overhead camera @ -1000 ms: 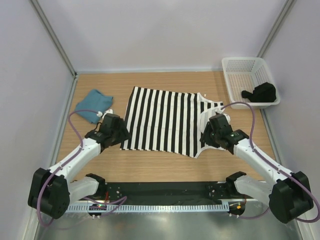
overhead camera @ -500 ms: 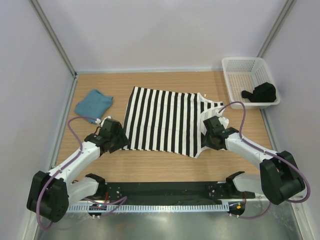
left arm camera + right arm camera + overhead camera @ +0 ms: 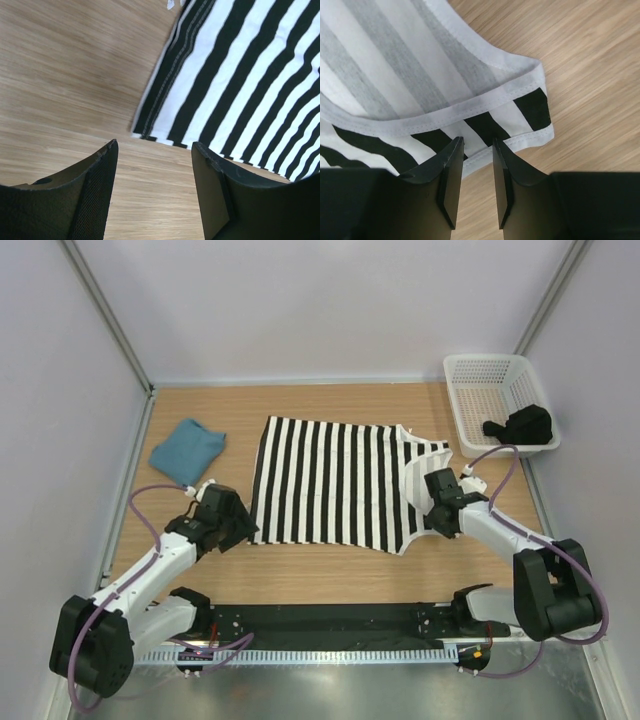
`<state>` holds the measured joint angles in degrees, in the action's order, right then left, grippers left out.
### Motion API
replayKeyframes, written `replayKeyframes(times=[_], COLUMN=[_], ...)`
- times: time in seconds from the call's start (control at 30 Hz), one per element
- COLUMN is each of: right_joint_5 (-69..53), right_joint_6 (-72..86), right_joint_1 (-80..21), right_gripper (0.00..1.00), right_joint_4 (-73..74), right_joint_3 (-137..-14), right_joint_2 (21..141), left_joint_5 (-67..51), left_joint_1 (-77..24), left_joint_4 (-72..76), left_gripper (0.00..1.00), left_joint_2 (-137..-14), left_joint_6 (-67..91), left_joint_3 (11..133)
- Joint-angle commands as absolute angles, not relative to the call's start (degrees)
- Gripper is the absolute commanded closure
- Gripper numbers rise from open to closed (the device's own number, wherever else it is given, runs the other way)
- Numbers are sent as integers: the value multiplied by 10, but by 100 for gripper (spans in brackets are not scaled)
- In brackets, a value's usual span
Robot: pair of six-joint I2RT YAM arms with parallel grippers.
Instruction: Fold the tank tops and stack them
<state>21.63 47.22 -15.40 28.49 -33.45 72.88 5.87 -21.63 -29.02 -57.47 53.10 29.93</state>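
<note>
Striped tank top (image 3: 330, 480) flat; right gripper (image 3: 476, 142) narrowed over strap (image 3: 485, 102) (grip unclear); left gripper (image 3: 154, 145) open, drawn nearer.

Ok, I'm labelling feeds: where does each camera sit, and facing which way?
Top: above and behind the bases, looking down on the table; the left arm and right arm show.
Left wrist: on the left arm, looking down past the open left gripper at the striped top's hem corner.
Right wrist: likewise, past the narrowly open right gripper at its white-trimmed edge.
Shared: all show the striped top.
</note>
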Motion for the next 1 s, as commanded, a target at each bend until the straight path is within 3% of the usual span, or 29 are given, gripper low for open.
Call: replayKeyframes(times=[0.0, 0.07, 0.37, 0.47, 0.6, 0.67, 0.97], right_joint_5=[266, 251, 266, 236, 151, 146, 94], right_joint_6=[519, 508, 465, 445, 435, 441, 468], right_joint_1=[-118, -115, -155, -204, -237, -269, -332], right_gripper=[64, 65, 51, 50, 60, 60, 50], right_joint_4=[312, 302, 385, 415, 446, 453, 439], right_joint_3=[-326, -327, -394, -429, -443, -439, -367], right_joint_2=[754, 757, 661, 649, 668, 660, 629], left_joint_5=[49, 44, 49, 50, 47, 44, 50], left_joint_1=[-216, -217, -217, -217, -220, -224, -236], left_joint_4=[-279, -271, -279, -284, -282, -282, -278], left_gripper=[39, 40, 43, 43, 46, 49, 51], left_joint_2=[-564, -564, -562, -569, -586, -593, -601], left_joint_6=[564, 577, 592, 592, 591, 588, 600], left_joint_3=[287, 280, 271, 272, 275, 279, 269])
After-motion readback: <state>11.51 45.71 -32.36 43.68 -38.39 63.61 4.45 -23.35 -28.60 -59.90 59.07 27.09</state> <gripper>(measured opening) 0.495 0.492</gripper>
